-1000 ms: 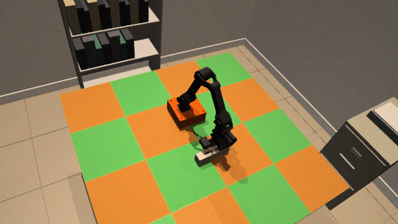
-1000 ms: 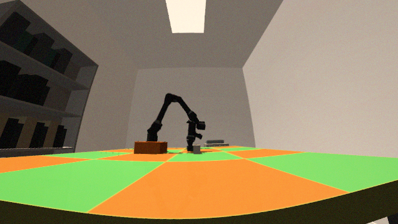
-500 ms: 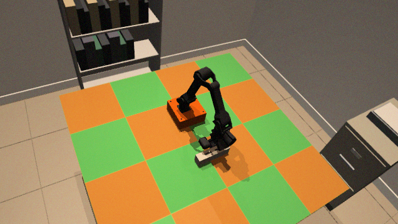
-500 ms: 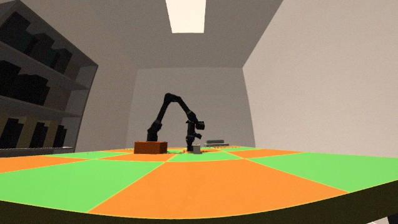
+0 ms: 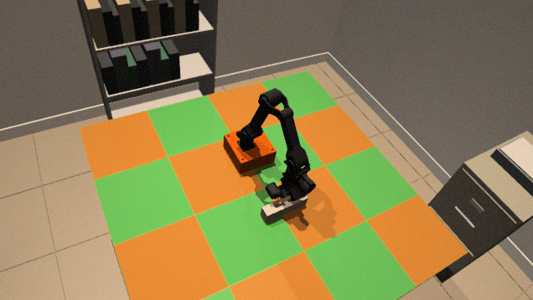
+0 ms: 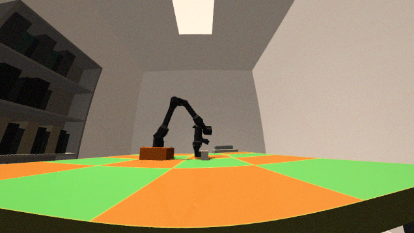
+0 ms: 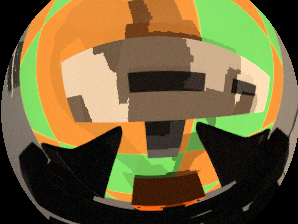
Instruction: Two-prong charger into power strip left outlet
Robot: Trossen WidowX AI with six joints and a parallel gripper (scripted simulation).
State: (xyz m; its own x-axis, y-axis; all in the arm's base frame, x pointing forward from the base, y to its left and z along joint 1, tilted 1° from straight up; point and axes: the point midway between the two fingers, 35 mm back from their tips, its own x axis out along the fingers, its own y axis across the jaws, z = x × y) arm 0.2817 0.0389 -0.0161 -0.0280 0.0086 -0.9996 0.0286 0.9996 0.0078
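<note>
The pale power strip (image 5: 273, 213) (image 6: 204, 155) (image 7: 100, 107) lies on the mat. In the wrist view it runs across the upper middle, with a long dark panel on top and a small dark patch near its right end. A dark grey block, apparently the charger (image 7: 165, 140), sits at the strip's near side. Its prongs are not visible, and I cannot tell whether they are in an outlet. My gripper (image 7: 160, 128) is open, one finger on each side of the block with gaps between. In the top view the fingertips are hidden by the strip and arm.
The orange base box (image 5: 256, 160) (image 6: 156, 153) (image 7: 168, 190) stands behind the gripper on the green and orange mat (image 5: 147, 209) (image 6: 202, 195). A bookshelf (image 5: 211, 46) (image 6: 97, 73) stands beyond the mat, and a dark cabinet (image 5: 457, 197) is at the right in the top view.
</note>
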